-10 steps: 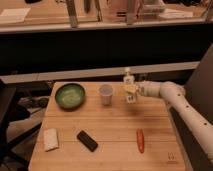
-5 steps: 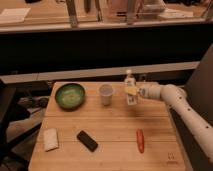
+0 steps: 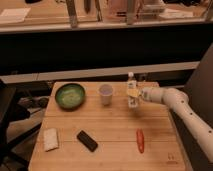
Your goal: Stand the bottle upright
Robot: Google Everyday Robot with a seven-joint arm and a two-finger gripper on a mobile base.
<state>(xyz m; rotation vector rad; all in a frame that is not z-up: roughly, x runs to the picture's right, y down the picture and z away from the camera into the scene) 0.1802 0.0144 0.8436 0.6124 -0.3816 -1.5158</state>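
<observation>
Bottle: The bottle (image 3: pixel 131 91) was upright, white cap on top. Its base appeared to hang above the tabletop (image 3: pixel 110 125) near the far edge.
Neighbour: It was just beside the white cup (image 3: pixel 105 93), on the cup's right in the view, and did not touch it.
Tool: The tool (image 3: pixel 138 95) sat against the bottle's right side at label height, at the end of the white arm (image 3: pixel 175 100) that reached in from the right. It still clasped the bottle.
Change: The arm and the bottle had shifted a little to the right and toward the front over the last second. The bottle had been upright throughout, and the tool had stayed at its flank.
Meaning for the task: Judged from this, the standing itself was yet to be done. The bottle was still being carried. What seemed left was to set it down, release it and draw the tool away.
Risk: The bottle looked narrow and light. A sideways pull on leaving could have tipped it or pushed it into the cup, so a clean retreat to the right seemed called for.
Bystanders: The green bowl (image 3: pixel 70 95), the pale block (image 3: pixel 50 139), the black object (image 3: pixel 87 140) and the red object (image 3: pixel 140 140) lay well apart from the bottle. None of them had moved.
</observation>
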